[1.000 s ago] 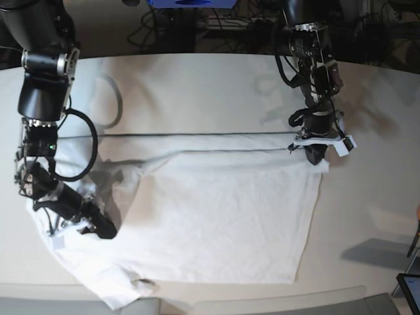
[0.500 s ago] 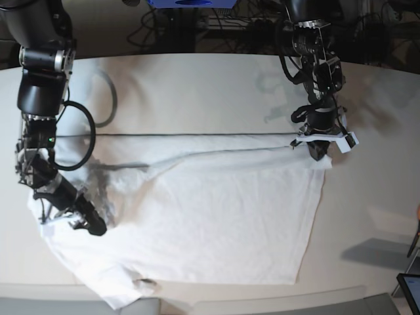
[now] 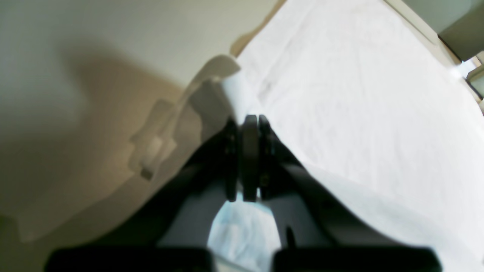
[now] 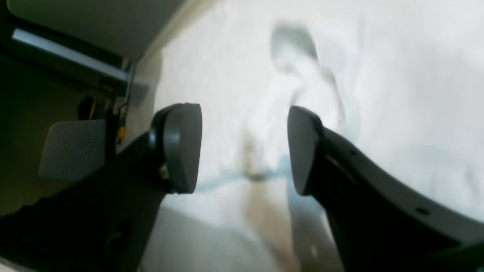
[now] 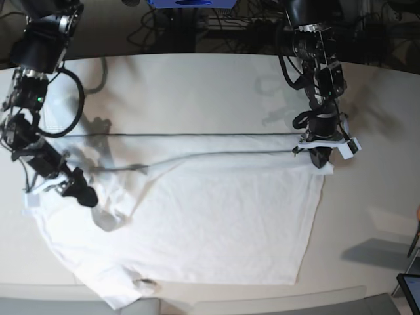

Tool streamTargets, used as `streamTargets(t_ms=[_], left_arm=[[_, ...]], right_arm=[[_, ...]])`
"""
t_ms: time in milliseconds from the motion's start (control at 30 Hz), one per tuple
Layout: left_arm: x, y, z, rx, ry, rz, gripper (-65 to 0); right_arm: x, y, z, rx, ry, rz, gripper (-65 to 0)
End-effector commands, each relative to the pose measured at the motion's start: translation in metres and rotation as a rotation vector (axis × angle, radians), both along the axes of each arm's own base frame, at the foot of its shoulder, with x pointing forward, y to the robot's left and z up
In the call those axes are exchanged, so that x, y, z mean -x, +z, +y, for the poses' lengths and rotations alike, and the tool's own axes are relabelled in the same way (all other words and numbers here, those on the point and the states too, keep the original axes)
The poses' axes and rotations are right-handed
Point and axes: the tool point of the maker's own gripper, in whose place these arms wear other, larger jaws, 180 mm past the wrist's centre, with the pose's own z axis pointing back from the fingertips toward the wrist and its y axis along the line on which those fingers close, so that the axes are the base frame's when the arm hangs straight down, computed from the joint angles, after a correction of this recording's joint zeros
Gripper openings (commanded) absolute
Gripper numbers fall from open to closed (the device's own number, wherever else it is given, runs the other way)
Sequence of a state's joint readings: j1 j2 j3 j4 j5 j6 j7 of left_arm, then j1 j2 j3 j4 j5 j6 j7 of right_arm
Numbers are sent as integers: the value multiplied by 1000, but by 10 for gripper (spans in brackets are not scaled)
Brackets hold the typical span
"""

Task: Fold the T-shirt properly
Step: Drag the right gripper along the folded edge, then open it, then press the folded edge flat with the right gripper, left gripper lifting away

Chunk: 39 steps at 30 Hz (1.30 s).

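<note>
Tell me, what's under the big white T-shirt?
The T-shirt lies on the off-white table, which shows bare behind it and at the sides. The left gripper pinches one corner. Anything else beneath is covered by cloth, so I can't tell.

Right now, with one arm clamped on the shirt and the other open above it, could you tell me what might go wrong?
1. The left gripper is shut on the T-shirt at its far corner; any pull could drag the whole shirt and undo the folded edge.
2. The right gripper hangs open over rumpled fabric near the sleeve; closing there may catch several layers.
3. The near edge lies close to the table front and could slip off.
</note>
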State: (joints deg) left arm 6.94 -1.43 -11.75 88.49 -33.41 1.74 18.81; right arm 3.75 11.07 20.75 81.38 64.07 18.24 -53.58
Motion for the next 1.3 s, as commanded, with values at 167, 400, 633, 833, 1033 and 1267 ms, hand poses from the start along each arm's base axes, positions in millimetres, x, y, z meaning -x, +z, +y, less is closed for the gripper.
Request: streamTargets(t_ms=[167,400,633,833,1033,1267], left_arm=[[-20,28,5,-21,4,-90,-650],[-13,10,24,1,68,-50,-650],[-13,8,25,6,72,-48,-583],[-20,13,21,118,98,-103,-381],[-44,5,16,176,99,-96,-361],[-65,12,11,200,96,-121,-361]], right_arm=[[29,13,14,25,36,-50,-306],[56,2,22,51,88,7,-306],[68,-9,37,33,150,69,-306],[73,-13,42,20,153,84,-306],[79,-17,43,21,165,102,-306],[82,-20,44,25,176,114,-306]])
